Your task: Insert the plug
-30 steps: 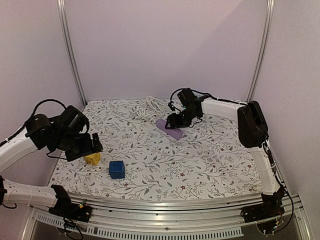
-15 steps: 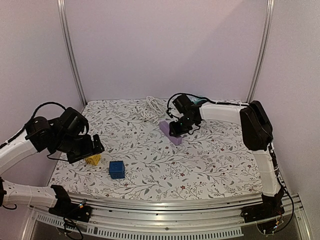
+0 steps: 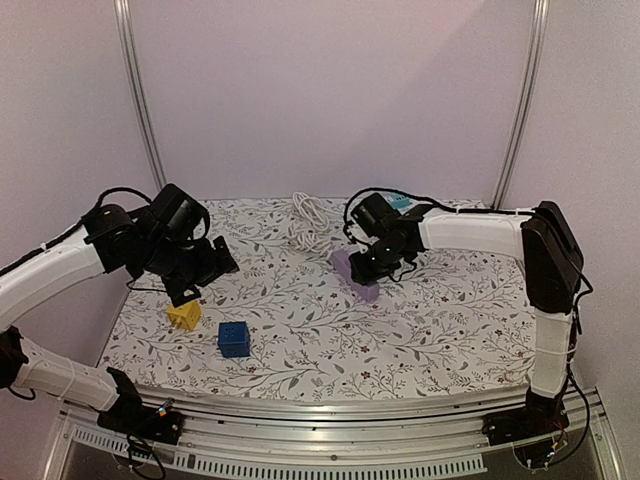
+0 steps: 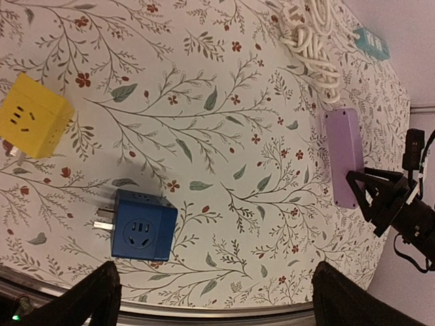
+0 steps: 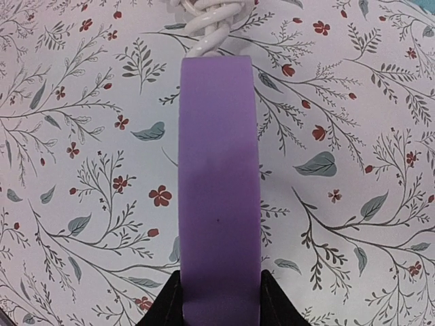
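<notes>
Looking first at the near side of the tabletop [image 3: 430, 340]: finding the blue cube plug [image 3: 234, 339] at about 7 o'clock, free, with metal pins coming out of one side. Just beyond, at its 10 o'clock and apart from it, finding the yellow cube plug [image 3: 184, 316]. Not possible to tell from the task words whether to take the blue or the yellow. Judging both as light, rigid plastic with smooth faces, so probably a little slippery; best to take hold across two flat opposite sides, keeping clear of the pins and of the socket face. Near the yellow cube, at 9 o'clock of the tabletop: the left hand [image 3: 205, 270], fingers spread wide, holding nothing. Farther in, a little toward 1 o'clock from the centre: the purple power strip [image 5: 219, 170], pinched by the closed right hand [image 5: 219, 305] at the end away from its cable. Seeing no socket holes on the upper face, so perhaps turned over. Judging the strip stiff but easy to slide, hence worth keeping firm during the push. At 12 o'clock, farthest: the coiled white cable [image 3: 305, 222], soft, likely to drag.
</notes>
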Robot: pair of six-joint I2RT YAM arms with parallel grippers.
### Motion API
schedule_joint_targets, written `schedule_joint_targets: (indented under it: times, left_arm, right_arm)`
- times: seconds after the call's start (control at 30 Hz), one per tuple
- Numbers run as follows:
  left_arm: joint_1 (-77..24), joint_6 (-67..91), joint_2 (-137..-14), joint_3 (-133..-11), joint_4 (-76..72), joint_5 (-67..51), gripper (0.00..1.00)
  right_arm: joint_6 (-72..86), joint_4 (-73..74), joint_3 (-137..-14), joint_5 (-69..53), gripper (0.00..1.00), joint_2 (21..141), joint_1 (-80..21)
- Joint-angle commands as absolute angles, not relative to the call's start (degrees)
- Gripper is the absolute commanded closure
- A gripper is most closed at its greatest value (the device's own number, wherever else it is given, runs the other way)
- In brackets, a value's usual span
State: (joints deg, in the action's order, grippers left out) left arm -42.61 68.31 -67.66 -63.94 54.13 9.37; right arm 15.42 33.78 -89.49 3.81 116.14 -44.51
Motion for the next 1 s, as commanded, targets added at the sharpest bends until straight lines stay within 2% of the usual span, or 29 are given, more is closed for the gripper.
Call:
schedule_joint_targets:
  times: [0.0,0.47,0.97]
  left_arm:
    - [-42.0,73.3,-72.2,-66.2,49.3,5.1,0.03]
    - [-39.8,88.2,-82.8,-65.5,32.0,-2.9,0.07]
    - [-41.5,92.1,-100.1,-78.6,30.0,-8.2,0.12]
  right_arm:
    - [18.4,32.7,-86.4,7.1,0.94,110.2,-46.3]
    - [22.8,31.9,-77.6,8.7,0.99,101.2,-50.4]
    - [23.2,34.8,-77.4,14.0,1.0,98.9,-55.0]
